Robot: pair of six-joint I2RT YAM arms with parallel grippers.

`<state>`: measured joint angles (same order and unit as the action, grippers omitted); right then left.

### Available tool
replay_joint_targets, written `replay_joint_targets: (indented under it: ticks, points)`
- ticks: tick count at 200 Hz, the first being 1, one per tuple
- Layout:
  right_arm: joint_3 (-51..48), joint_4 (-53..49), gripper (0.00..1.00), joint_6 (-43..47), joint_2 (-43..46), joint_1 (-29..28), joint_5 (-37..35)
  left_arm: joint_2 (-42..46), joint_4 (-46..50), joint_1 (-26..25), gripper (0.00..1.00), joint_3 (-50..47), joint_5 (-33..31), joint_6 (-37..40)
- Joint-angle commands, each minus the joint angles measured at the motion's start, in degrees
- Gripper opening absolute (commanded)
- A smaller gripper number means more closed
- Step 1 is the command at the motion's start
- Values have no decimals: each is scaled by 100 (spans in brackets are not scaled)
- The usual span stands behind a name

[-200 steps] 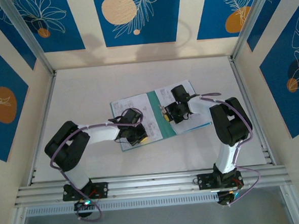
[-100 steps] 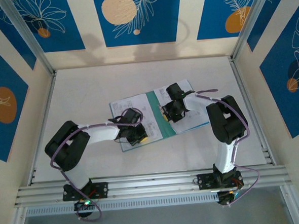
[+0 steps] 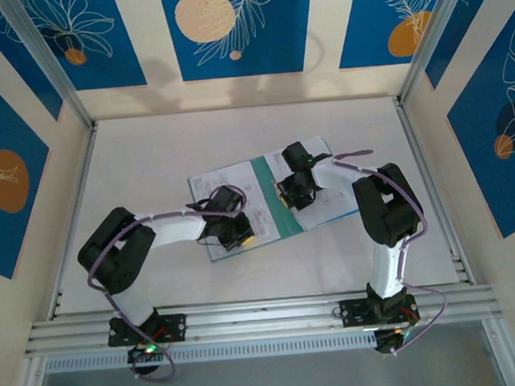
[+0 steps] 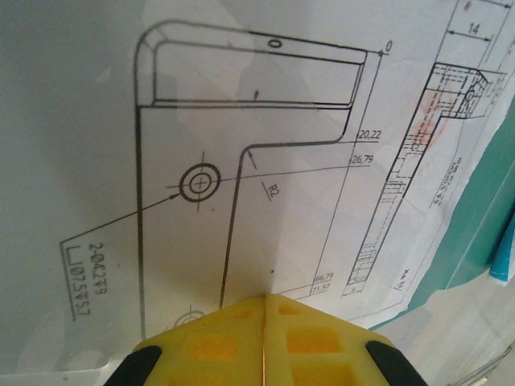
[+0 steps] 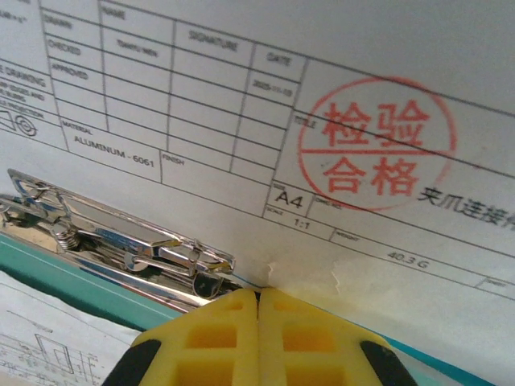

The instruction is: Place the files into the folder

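The teal folder (image 3: 265,185) lies open in the middle of the table, with the files (image 3: 211,182), white printed sheets, lying on both halves. My left gripper (image 3: 237,229) is shut, its yellow tips (image 4: 264,298) pressed on a sheet with a line drawing (image 4: 282,121); the teal folder (image 4: 476,232) shows to the right. My right gripper (image 3: 287,199) is shut too, its tips (image 5: 259,291) at the crumpled lower edge of a red-stamped sheet (image 5: 241,96). That edge lies just right of the folder's metal clip (image 5: 121,241), over the teal folder (image 5: 48,272).
White table (image 3: 150,147) enclosed by patterned blue and cream walls, with aluminium rails (image 3: 265,315) along the near edge. Bare table surface surrounds the folder on all sides.
The right arm has folded a little to the left and its gripper has slid slightly left over the right-hand sheet. The left arm has stayed still.
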<state>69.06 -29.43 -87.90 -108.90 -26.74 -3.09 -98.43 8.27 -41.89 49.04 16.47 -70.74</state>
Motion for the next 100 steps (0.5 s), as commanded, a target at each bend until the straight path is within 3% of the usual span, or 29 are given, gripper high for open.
replay_joint_targets:
  ticks: [1,100]
  points:
    - [-158,-587,0,40,-383,-254,289,-392,291,4,7,-105,-108,106]
    - [254,-684,3,-136,64,-105,456,-370,348,18,7,-96,-160,157]
